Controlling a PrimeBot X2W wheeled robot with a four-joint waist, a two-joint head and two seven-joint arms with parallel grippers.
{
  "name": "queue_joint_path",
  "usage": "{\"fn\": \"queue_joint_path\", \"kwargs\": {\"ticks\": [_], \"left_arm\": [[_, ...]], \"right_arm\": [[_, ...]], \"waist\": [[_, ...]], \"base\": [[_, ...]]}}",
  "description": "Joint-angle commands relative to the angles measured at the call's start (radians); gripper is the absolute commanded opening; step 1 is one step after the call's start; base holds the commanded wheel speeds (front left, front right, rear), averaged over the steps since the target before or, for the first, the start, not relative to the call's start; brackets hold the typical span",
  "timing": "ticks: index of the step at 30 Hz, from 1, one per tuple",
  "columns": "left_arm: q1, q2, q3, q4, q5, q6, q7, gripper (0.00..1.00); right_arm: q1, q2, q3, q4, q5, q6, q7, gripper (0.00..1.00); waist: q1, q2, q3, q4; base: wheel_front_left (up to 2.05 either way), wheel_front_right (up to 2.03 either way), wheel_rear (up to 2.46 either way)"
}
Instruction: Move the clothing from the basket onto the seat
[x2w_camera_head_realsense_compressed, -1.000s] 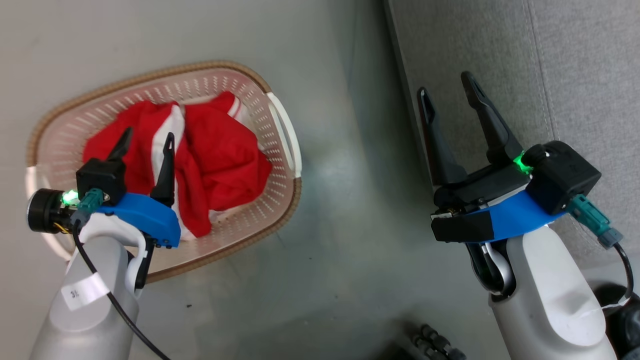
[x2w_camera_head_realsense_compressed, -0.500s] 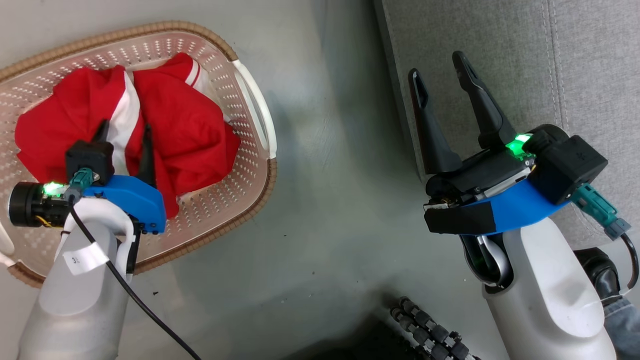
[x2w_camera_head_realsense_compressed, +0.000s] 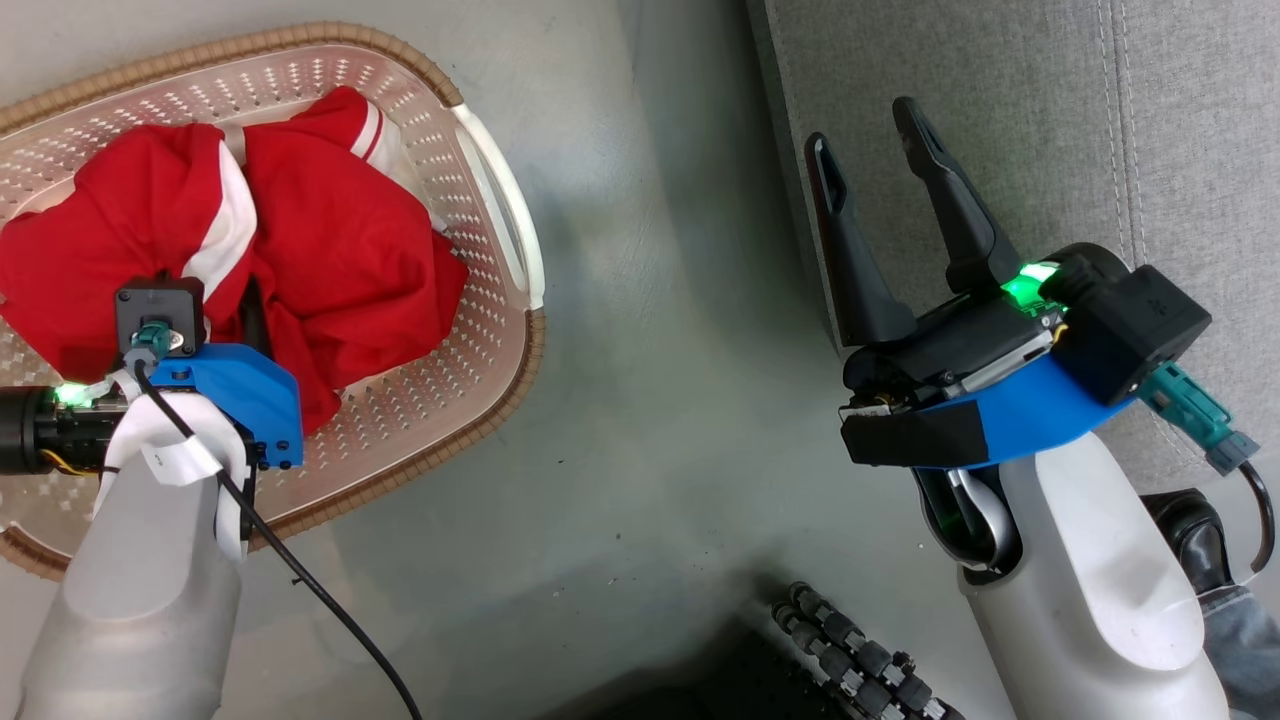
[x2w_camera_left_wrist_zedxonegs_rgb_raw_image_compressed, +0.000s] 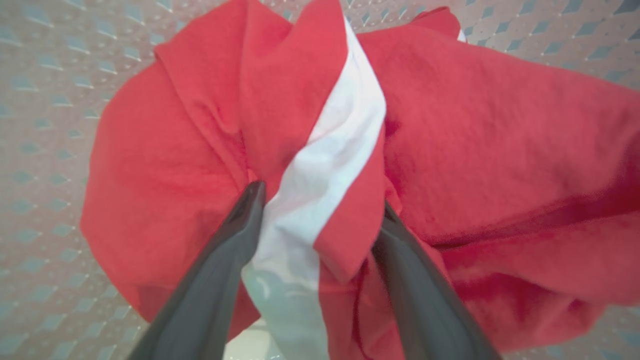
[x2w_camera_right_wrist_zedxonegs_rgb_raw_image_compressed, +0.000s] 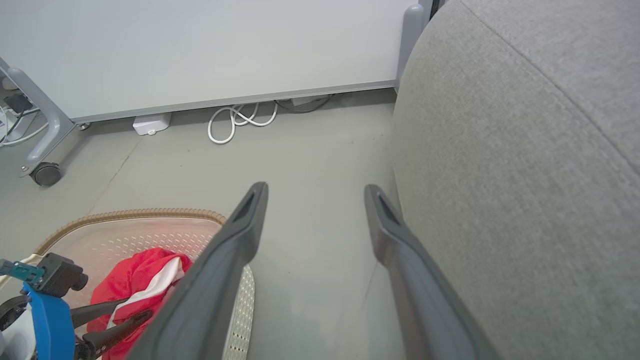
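The cream basket (x2w_camera_head_realsense_compressed: 495, 200) with its brown rim stands on the floor at the upper left. Inside lies the clothing (x2w_camera_head_realsense_compressed: 330, 260), a crumpled red heap with white stripes. My left gripper (x2w_camera_head_realsense_compressed: 225, 305) points down into the heap, its fingers largely hidden under the wrist mount. In the left wrist view the left gripper (x2w_camera_left_wrist_zedxonegs_rgb_raw_image_compressed: 320, 197) is open, its tips pressed into the clothing (x2w_camera_left_wrist_zedxonegs_rgb_raw_image_compressed: 500, 125) on either side of a red and white fold. My right gripper (x2w_camera_head_realsense_compressed: 862, 125) hangs open and holds nothing, over the edge of the grey seat (x2w_camera_head_realsense_compressed: 1000, 100).
Bare grey floor (x2w_camera_head_realsense_compressed: 650, 350) separates basket and seat. Black ribbed cables (x2w_camera_head_realsense_compressed: 860, 660) lie at the bottom. In the right wrist view a pale wheeled partition (x2w_camera_right_wrist_zedxonegs_rgb_raw_image_compressed: 200, 50) stands behind, with a white cable coil (x2w_camera_right_wrist_zedxonegs_rgb_raw_image_compressed: 240, 120) under it.
The head camera has shifted, so the basket sits further left and up. My left gripper has sunk lower into the red heap. The right gripper keeps its pose.
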Motion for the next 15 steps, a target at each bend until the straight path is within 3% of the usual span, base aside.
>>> {"fn": "queue_joint_path", "kwargs": {"ticks": [1,6,7,8,9,15], "left_arm": [[-0.017,0.006,0.0,0.002,0.002,0.007,0.005,1.0],[-0.016,0.005,-0.003,0.004,-0.005,0.011,0.007,1.0],[-0.015,0.004,-0.004,0.005,-0.008,0.012,0.009,0.92],[-0.015,0.003,-0.006,0.005,-0.009,0.012,0.01,0.49],[-0.015,0.004,-0.009,0.003,-0.009,0.012,0.008,0.0],[-0.013,0.003,-0.015,0.0,-0.018,0.009,0.01,0.0]], "right_arm": [[-0.021,0.0,0.001,-0.002,0.007,0.0,-0.004,1.0],[-0.018,0.0,-0.001,0.001,0.009,0.0,-0.004,1.0],[-0.018,0.0,-0.001,0.001,0.01,0.0,-0.004,1.0],[-0.018,0.0,-0.001,0.001,0.01,0.0,-0.004,1.0],[-0.018,0.0,-0.001,0.001,0.01,0.0,-0.004,1.0],[-0.018,0.0,0.001,-0.001,0.012,0.0,-0.004,1.0]], "waist": [[-0.0001,0.0001,0.0,0.0],[-0.0001,0.0001,-0.002,0.001],[-0.0001,0.0001,-0.002,0.002],[-0.0001,0.0001,-0.003,0.002],[-0.0001,0.0001,-0.004,0.003],[-0.0001,0.0001,-0.005,0.004]], "base": [[0.0,0.0,0.0],[0.0,0.0,0.0],[0.0,0.0,0.0],[0.0,0.0,0.0],[0.0,0.0,0.0],[0.0,0.0,0.0]]}}
